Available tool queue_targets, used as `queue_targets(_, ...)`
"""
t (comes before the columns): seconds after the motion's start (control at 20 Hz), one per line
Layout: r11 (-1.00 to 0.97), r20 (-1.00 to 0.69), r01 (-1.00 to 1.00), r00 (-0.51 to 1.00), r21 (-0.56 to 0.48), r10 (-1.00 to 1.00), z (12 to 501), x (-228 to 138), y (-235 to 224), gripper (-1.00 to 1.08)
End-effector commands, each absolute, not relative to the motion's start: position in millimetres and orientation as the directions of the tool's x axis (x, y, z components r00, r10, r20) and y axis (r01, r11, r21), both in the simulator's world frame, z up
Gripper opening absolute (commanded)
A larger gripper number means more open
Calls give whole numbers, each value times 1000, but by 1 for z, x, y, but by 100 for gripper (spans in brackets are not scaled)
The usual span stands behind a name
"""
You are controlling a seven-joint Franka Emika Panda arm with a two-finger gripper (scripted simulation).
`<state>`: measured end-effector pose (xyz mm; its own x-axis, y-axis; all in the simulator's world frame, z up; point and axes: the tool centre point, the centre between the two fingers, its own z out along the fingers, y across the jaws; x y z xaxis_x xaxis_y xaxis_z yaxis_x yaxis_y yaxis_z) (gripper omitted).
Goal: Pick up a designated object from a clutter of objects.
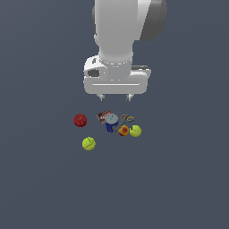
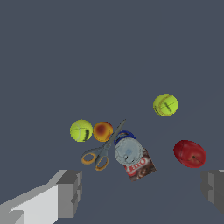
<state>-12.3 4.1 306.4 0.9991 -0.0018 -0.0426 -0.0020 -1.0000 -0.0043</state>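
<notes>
The blue can [image 1: 111,123] with a silvery grey lid stands upright in the middle of the clutter; in the wrist view its lid [image 2: 128,151] faces the camera. A dark red box [image 1: 103,116] lies flat right behind it. An orange fruit [image 1: 124,130], orange-handled scissors [image 1: 126,119], two yellow-green tennis balls [image 1: 135,130] [image 1: 88,143] and a red apple [image 1: 80,120] lie around it. My gripper [image 1: 116,96] is open and empty, hanging above and behind the can. Its fingers [image 2: 70,192] stand wide apart in the wrist view.
The items lie on a plain dark grey-blue floor [image 1: 179,179]. In the wrist view the apple [image 2: 189,153] lies near one finger, and the scissors [image 2: 103,151] touch the can's side.
</notes>
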Motion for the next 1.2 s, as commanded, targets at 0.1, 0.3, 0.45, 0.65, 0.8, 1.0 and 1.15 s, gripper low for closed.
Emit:
queue_targets(0.1,-1000,-42,-6,999,-3,-6,307,-12,2,100)
queue_targets(0.3,-999,-37,-37,999,8,-38,309,-14,-15,100)
queue_targets(0.45,-998,-33,-56,998,15,-57,310,-15,-25,100)
queue_targets(0.65,-998,-33,-55,998,15,-55,310,-15,-24,100)
queue_targets(0.8,-998,-33,-54,998,15,-54,307,-15,-25,100)
queue_targets(1.0,-999,-31,-47,998,13,-47,296,-16,-24,100)
queue_targets(1.15,-999,-29,-38,999,12,-39,283,-17,-24,100)
